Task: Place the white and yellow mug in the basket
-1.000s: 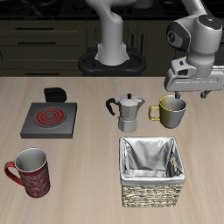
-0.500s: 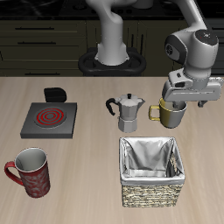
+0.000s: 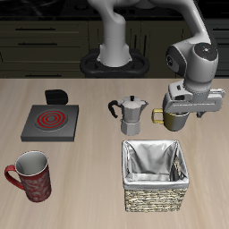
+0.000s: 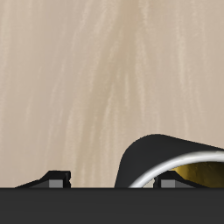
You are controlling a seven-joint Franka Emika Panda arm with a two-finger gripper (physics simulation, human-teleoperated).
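Observation:
The white and yellow mug point(image 3: 171, 119) stands upright on the table beside the moka pot, its yellow handle point(image 3: 157, 115) pointing toward the pot. My gripper point(image 3: 182, 109) is down over the mug's top, open, with the fingers low at its rim and hiding most of it. In the wrist view the mug's dark side and pale rim point(image 4: 162, 153) curve up close between the two fingertips point(image 4: 57, 178), with my gripper point(image 4: 114, 180) spread wide. The wicker basket point(image 3: 156, 196) with its white-grey lining sits nearer the table's front edge, holding nothing.
A silver moka pot point(image 3: 133, 114) stands close beside the mug. A red patterned mug point(image 3: 31, 175) is near the front edge at the far side. A flat stove plate with a red coil point(image 3: 51, 121) and a small black object point(image 3: 57, 95) lie farther back.
My gripper has come down from above the mug to its rim and shifted slightly toward the table's front. The mug and the other objects have not moved.

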